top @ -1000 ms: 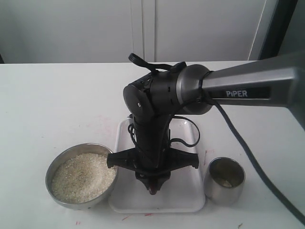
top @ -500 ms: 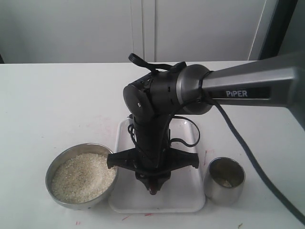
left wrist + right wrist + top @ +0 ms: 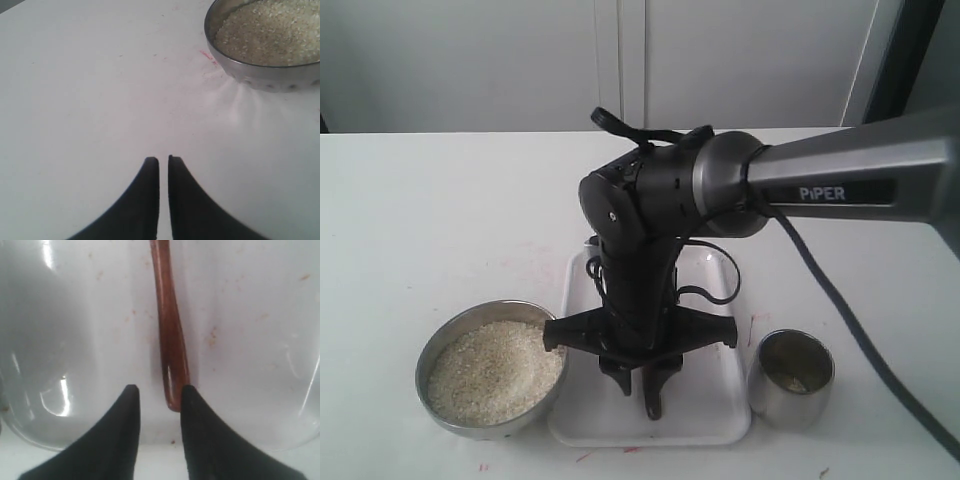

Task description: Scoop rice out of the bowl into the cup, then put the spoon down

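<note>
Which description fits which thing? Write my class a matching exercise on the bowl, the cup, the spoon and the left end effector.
Things:
1. bowl
2. cup
3. spoon
4. left end effector

Descriptions:
A. lies on the white tray
B. part open, over the table
C. nearly full of rice
D. holds only a little rice

Pairs: 1-C, 2-D, 3-A, 4-B

— Where's the exterior view?
— Raised, facing the bench (image 3: pixel 440 200), looking down on the right end effector (image 3: pixel 652 400).
— The wrist views?
— Close behind each end effector, aimed past its tips. Left shares the bowl (image 3: pixel 260 77) with it; right, the tray (image 3: pixel 75 340).
</note>
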Controlling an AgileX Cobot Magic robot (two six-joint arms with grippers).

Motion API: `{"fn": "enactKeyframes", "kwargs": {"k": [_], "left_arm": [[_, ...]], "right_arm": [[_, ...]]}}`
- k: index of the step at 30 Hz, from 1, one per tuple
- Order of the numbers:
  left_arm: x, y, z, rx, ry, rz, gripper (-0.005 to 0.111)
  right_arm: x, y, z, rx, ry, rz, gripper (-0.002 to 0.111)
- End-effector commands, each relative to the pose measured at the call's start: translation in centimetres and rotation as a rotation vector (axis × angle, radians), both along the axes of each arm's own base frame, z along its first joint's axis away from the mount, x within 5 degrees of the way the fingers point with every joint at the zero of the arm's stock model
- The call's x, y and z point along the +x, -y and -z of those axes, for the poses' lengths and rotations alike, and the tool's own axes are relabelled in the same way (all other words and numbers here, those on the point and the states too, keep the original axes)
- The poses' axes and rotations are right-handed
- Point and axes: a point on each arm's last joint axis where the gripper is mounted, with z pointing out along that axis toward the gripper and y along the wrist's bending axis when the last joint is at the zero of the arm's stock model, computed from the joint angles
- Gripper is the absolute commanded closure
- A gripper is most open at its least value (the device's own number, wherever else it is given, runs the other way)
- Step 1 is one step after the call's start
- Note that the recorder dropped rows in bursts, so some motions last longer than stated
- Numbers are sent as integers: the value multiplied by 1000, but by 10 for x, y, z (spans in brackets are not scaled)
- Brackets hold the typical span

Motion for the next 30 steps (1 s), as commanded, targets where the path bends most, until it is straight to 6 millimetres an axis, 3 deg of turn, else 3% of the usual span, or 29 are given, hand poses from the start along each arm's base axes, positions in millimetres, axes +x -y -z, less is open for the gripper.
{"fn": "enactKeyframes", "kwargs": {"k": [1,5,7,14,22,30], "left_arm": [[-1,0,7,-5,-58,6,92],[-1,0,7,-5,-58,6,92],[-1,0,7,-5,-58,6,92],[-1,0,7,-5,-58,6,92],[-1,0,7,-5,-58,6,92],[-1,0,7,-5,-58,6,92]], "right_arm": [[-1,7,-31,18,74,-64,95],[-10,18,-62,-3,110,-140,107],[-20,24,-78,-17,99,-214,108],[-75,32,-126,-73,219,-410,108],[-153,53,-155,23,311,-521,108],[-212,99,-174,188,385,-560,108]]}}
